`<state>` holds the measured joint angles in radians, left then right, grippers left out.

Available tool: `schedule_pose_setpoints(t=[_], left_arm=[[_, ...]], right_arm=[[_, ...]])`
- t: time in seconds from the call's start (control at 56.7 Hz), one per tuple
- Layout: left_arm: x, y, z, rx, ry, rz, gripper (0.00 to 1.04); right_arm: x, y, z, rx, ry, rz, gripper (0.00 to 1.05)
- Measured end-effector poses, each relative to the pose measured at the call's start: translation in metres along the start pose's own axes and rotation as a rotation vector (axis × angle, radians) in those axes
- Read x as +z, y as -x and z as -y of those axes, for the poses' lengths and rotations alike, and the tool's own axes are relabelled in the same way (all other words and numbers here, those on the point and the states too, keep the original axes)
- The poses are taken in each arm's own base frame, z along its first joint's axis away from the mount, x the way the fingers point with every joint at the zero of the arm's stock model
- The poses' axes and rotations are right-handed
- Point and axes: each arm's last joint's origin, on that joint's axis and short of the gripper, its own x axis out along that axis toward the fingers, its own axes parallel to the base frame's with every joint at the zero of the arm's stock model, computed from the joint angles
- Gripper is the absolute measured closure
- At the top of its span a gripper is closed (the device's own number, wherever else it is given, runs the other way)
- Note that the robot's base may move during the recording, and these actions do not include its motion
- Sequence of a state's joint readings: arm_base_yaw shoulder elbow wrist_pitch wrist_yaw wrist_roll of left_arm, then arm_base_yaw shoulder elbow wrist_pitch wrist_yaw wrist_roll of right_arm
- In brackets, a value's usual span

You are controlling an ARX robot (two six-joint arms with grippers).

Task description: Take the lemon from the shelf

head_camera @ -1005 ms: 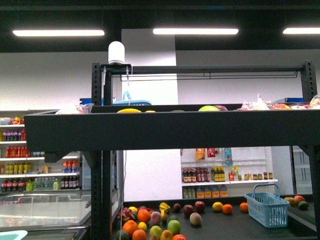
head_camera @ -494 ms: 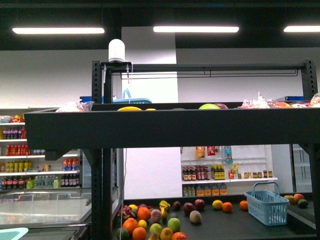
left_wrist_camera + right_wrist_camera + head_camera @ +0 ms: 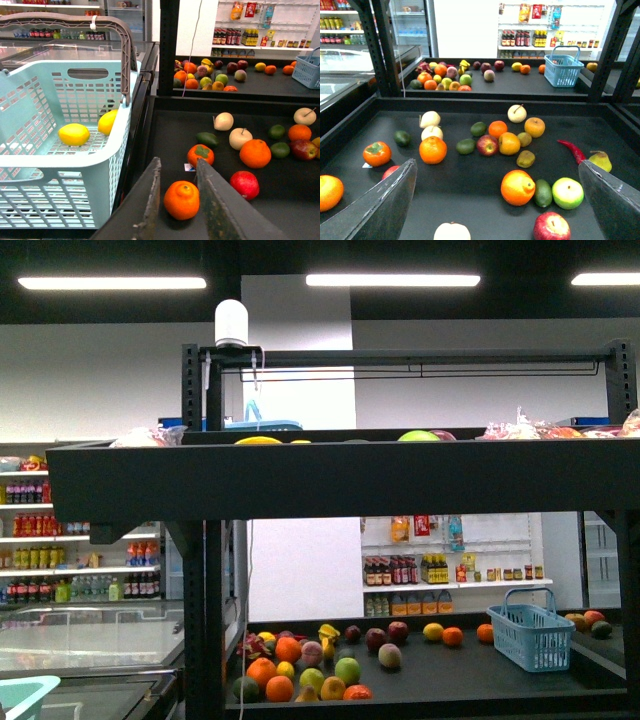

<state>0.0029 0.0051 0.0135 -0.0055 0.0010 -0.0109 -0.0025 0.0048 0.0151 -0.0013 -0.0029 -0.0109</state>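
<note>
Two bright yellow oval lemons (image 3: pixel 74 134) (image 3: pixel 107 122) lie inside a pale blue basket (image 3: pixel 60 165) beside the black shelf (image 3: pixel 167 127). My left gripper (image 3: pixel 178 161) is open low over the shelf tray, its fingers either side of an orange mandarin (image 3: pixel 181 200) without touching it. My right gripper (image 3: pixel 496 165) is open wide above the same kind of tray (image 3: pixel 465 205), over scattered fruit including a yellow-orange fruit with a nub (image 3: pixel 517 187). In the front view the shelf (image 3: pixel 340 485) fills the picture and neither arm shows. A yellow top (image 3: pixel 258 440) peeks over the upper rim.
The tray holds oranges (image 3: pixel 432 150), cream apples (image 3: pixel 430 119), a persimmon (image 3: pixel 376 153), avocados, a red chilli (image 3: pixel 570 150) and a pear (image 3: pixel 600 161). Black uprights (image 3: pixel 382 47) frame the tray. A second tier behind carries more fruit and a small blue basket (image 3: pixel 563 70).
In the front view the shelf and its tiers have slid slightly upward in the picture, so more of the lower tier shows. Nothing on the shelf has moved.
</note>
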Motion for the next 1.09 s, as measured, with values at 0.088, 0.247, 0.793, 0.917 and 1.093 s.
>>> schedule_pose_setpoints(t=[0.088, 0.247, 0.793, 0.917, 1.093], left_arm=[[0.0, 0.0, 0.0, 0.0, 0.0, 0.0, 0.56], [0.0, 0.0, 0.0, 0.0, 0.0, 0.0, 0.25], [0.0, 0.0, 0.0, 0.0, -0.002, 0.0, 0.08], [0.0, 0.0, 0.0, 0.0, -0.002, 0.0, 0.08], [0.0, 0.0, 0.0, 0.0, -0.002, 0.0, 0.08]], right_arm=[[0.0, 0.0, 0.0, 0.0, 0.0, 0.0, 0.07], [0.0, 0.0, 0.0, 0.0, 0.0, 0.0, 0.07], [0.0, 0.0, 0.0, 0.0, 0.0, 0.0, 0.07], [0.0, 0.0, 0.0, 0.0, 0.0, 0.0, 0.07], [0.0, 0.0, 0.0, 0.0, 0.0, 0.0, 0.07]])
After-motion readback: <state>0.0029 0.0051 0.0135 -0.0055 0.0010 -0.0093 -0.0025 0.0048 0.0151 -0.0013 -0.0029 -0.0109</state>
